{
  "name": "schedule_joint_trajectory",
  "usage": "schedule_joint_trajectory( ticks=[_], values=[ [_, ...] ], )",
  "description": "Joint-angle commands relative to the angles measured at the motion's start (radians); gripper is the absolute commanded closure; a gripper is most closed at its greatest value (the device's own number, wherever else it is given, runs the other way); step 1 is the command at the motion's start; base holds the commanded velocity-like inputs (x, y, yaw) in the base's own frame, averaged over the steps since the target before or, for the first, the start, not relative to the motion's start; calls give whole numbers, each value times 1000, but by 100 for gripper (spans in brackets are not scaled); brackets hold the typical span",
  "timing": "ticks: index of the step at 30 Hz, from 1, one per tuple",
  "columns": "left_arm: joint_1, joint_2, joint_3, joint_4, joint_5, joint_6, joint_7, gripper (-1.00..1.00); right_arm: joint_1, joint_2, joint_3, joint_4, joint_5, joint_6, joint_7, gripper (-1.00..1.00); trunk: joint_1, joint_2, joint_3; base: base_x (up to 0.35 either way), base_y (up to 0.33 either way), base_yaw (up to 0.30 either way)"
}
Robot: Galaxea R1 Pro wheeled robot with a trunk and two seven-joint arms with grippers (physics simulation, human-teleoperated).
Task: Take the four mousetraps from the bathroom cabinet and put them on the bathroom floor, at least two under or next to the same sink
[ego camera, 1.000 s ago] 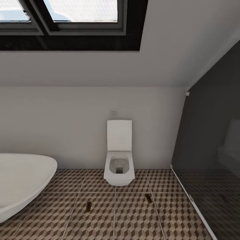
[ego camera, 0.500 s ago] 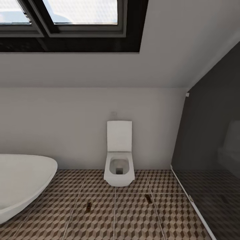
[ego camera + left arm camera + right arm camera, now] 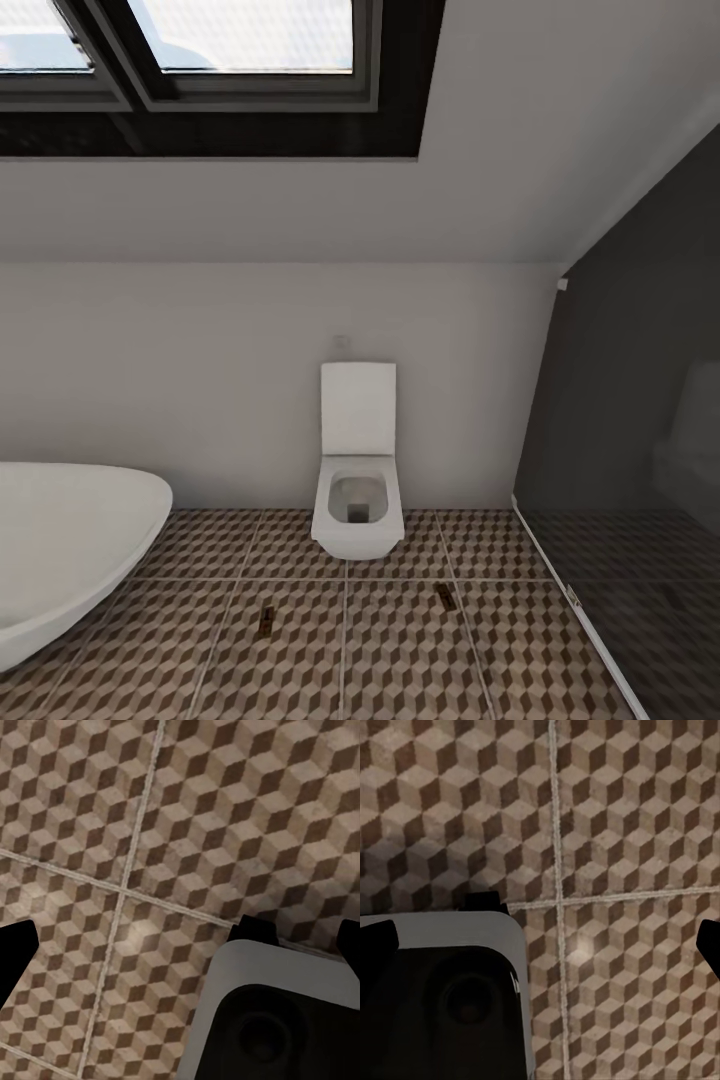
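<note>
both jaws wide apart, empty, over bathroom floor (image 3: 187,817)

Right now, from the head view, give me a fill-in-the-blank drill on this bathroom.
1. ____ mousetraps lie on the bathroom floor.
2. The white fixture against the back wall is a ____.
3. The toilet's lid stands ____.
4. The bathtub sits on the ____ side of the head view.

Missing words: two; toilet; open; left
</note>
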Motion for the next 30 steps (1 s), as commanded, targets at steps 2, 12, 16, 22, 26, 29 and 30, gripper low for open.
schedule_joint_trajectory(
  ticks=[2,12,16,22,26,29,30],
  values=[
    [-1,0,-2,0,7,-3,1,-100,-1,1,9,3,-9,-4,0,-100,0,-1,-1,0,0,0],
    [-1,4,-9,-2,2,-5,1,-100,-1,0,10,-1,-1,-4,0,-100,0,-1,-1,0,0,0],
    [-1,5,-10,-4,0,-6,1,-100,-1,0,10,-2,1,-5,0,-100,0,-1,-1,0,0,0],
    [-1,4,-7,-4,0,-6,1,-100,-1,-1,10,-3,1,-5,0,-100,0,-1,-1,0,0,0],
    [-1,1,-5,-3,2,-5,1,-100,-1,-2,9,-2,0,-4,0,-100,0,-1,-1,0,0,0],
    [-1,0,-5,-3,3,-5,1,-100,-1,-2,8,-2,-1,-4,0,-100,0,-1,-1,0,0,0],
    [-1,0,-5,-3,3,-5,1,-100,-1,-2,8,-2,-1,-4,0,-100,0,-1,-1,0,0,0]
  ],
)
